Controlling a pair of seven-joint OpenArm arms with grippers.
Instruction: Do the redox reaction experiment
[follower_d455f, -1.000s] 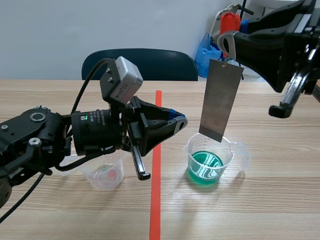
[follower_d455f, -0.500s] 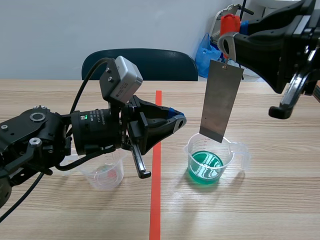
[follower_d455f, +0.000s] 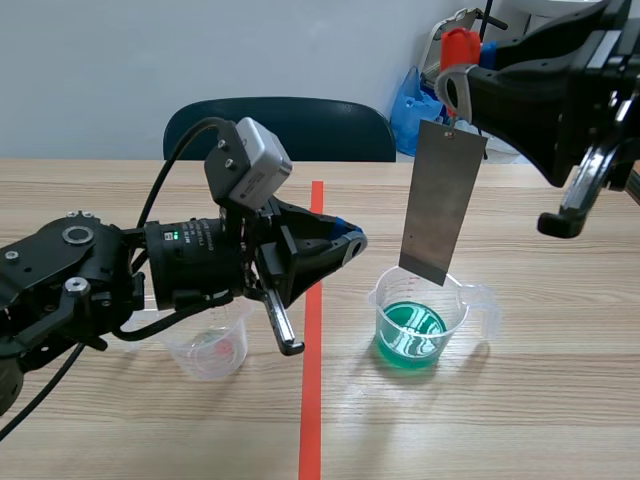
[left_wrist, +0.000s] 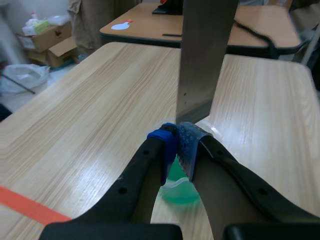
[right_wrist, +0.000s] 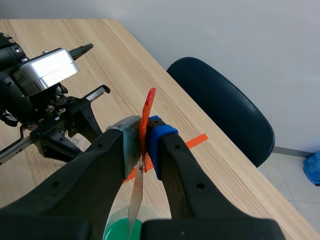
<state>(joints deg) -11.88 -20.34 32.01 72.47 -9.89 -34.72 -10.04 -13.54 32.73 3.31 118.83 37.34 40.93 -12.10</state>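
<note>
A grey metal plate (follower_d455f: 442, 200) hangs upright from an orange-red tab (right_wrist: 148, 112), and my right gripper (right_wrist: 145, 131) is shut on that tab, high over the table (follower_d455f: 560, 380). The plate's lower edge hangs just above a clear beaker of green liquid (follower_d455f: 420, 325). My left gripper (follower_d455f: 350, 240) is shut on nothing, hovering left of the plate and above the tape line. In the left wrist view its fingertips (left_wrist: 171, 142) point at the plate (left_wrist: 205, 55), with the green beaker (left_wrist: 180, 187) below them. A second clear beaker (follower_d455f: 210, 345) with a reddish residue sits under my left arm.
An orange-red tape line (follower_d455f: 312, 400) runs down the table's middle. A dark blue chair (follower_d455f: 280, 125) stands behind the far edge, and a blue bag (follower_d455f: 412, 105) beside it. Another table (left_wrist: 200, 20) and cardboard boxes (left_wrist: 45, 40) lie beyond.
My left arm has shifted slightly, its wrist camera a little down and to the right. The right gripper and the plate have stayed where they were.
</note>
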